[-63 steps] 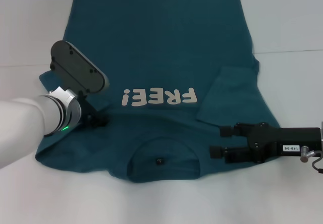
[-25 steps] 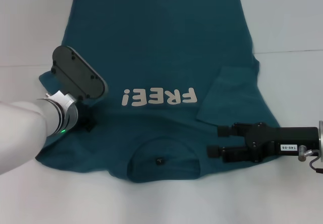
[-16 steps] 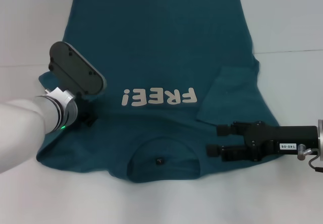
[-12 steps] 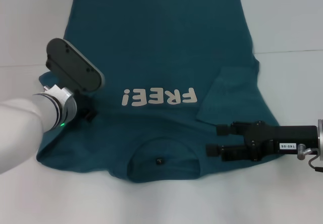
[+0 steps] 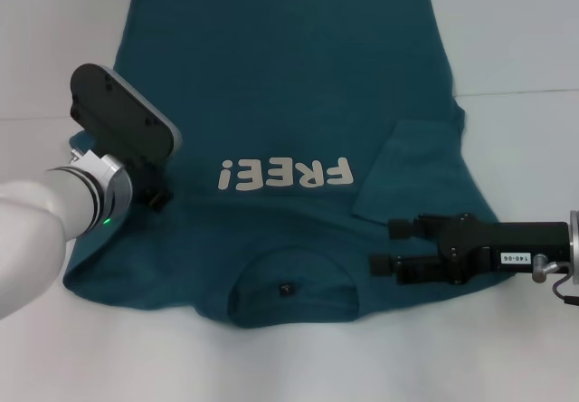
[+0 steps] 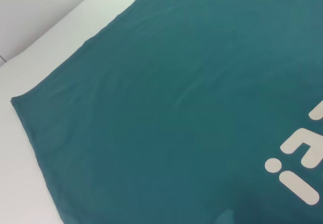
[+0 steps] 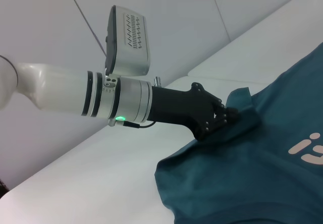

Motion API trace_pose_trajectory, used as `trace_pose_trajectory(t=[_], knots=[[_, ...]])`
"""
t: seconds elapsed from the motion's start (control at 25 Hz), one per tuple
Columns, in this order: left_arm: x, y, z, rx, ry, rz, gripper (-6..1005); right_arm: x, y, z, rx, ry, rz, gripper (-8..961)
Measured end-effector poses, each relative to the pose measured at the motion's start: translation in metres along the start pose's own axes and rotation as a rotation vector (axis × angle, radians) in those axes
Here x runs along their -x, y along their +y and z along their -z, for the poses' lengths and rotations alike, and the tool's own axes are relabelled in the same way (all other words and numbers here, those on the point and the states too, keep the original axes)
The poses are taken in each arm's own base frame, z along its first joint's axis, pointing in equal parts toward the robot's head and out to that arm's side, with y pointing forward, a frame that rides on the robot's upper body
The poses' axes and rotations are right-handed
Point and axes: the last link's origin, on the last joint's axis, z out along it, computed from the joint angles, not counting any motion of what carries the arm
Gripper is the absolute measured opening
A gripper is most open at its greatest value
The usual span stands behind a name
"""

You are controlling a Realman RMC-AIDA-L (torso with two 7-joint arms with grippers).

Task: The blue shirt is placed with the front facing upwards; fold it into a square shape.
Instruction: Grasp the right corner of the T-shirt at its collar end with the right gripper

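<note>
The blue shirt (image 5: 289, 103) lies spread flat on the white tabletop (image 5: 525, 49), front upward, with its white "FREE!" lettering (image 5: 282, 174) across the middle and the collar and small dark neck tag (image 5: 286, 287) at the edge nearest the robot. The sleeve on the robot's right is folded inward over the body of the shirt.

The left pincer (image 7: 225, 117) is at the shirt's left sleeve; in the right wrist view its dark fingers (image 7: 220, 114) are pressed together on a raised pucker of sleeve cloth. In the head view these fingers are almost wholly hidden beneath the left arm's wrist and camera housing. The left wrist view shows only the shirt (image 6: 192, 108), part of the lettering and a strip of tabletop, with none of that arm's own fingers.

The right pincer (image 5: 387, 244) hangs over the shirt's right shoulder area, just beside the collar and below the folded sleeve. Its two dark fingers (image 5: 403, 228) point toward the collar and are spread apart, holding no cloth. Whether they touch the fabric cannot be made out.
</note>
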Motion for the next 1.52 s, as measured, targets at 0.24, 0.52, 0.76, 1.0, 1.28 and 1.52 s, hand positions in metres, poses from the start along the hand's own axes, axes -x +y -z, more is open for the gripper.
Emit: trace_pose_trajectory(t=[0.24,0.52,0.76,1.0,1.28,1.52], knots=[[0.001,0.003,-0.001,0.007,-0.007,-0.009,41,0.001,-0.001,0.000,-0.003,-0.001,0.002,946],[0.003,0.011,-0.006,0.028,-0.020,-0.034,44,0.001,-0.001,-0.001,-0.008,-0.001,0.003,944],[0.002,0.016,-0.007,0.033,-0.009,-0.057,46,0.002,-0.002,-0.001,-0.010,-0.001,0.005,943],[0.004,0.020,-0.010,0.045,-0.026,-0.075,48,0.002,-0.002,-0.001,-0.009,-0.001,0.004,941],[0.005,0.022,-0.012,0.048,-0.029,-0.078,56,0.001,-0.001,-0.001,-0.006,-0.001,-0.008,942],[0.007,0.022,-0.013,0.048,-0.033,-0.070,238,-0.001,-0.001,0.000,-0.007,-0.001,-0.014,941]])
